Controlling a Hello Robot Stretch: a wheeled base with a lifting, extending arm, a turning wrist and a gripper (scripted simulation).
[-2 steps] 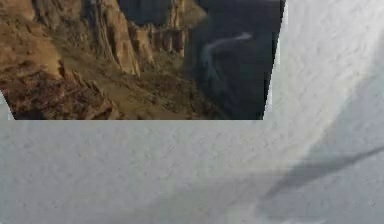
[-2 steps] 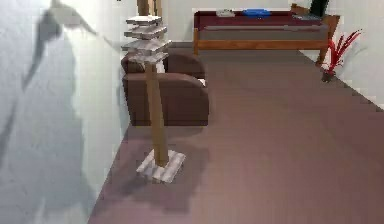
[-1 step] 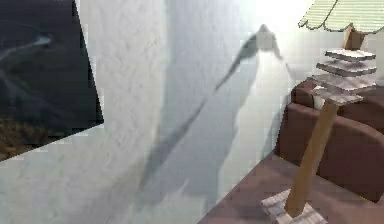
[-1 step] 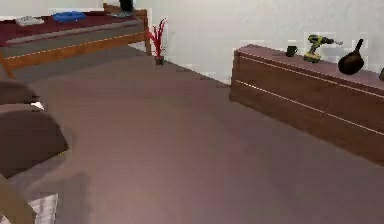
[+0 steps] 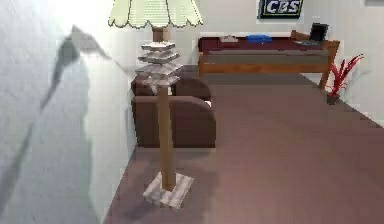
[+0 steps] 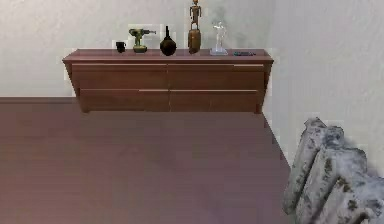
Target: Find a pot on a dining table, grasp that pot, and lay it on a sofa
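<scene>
A lamp [image 5: 165, 100] stands right ahead of me, close to the wall at the forward view's left and just beside a brown seat [image 5: 178, 112], likely put there to light whoever sits. The pole hides part of that seat, so I cannot tell whether it is an armchair or the sofa I need in the end. Pale slabs stacked on the pole under the shade are hard to make out. Farther back a bed [image 5: 265, 52] lies along the far wall, with a red plant [image 5: 342, 78] at its foot.

In the arm side view a sideboard [image 6: 168, 75] is pushed flat to the wall, its top used for display: a dark vase [image 6: 168, 42], a statuette [image 6: 195, 24] and a few small bits in a row. None of these reads as a pot to me. A grey patterned cushion [image 6: 325, 170] is cut off at that view's lower right; what it belongs to is unclear.

Where the pot and its dining table are I cannot tell; I judge I must search on. My tool's state I cannot tell either.
</scene>
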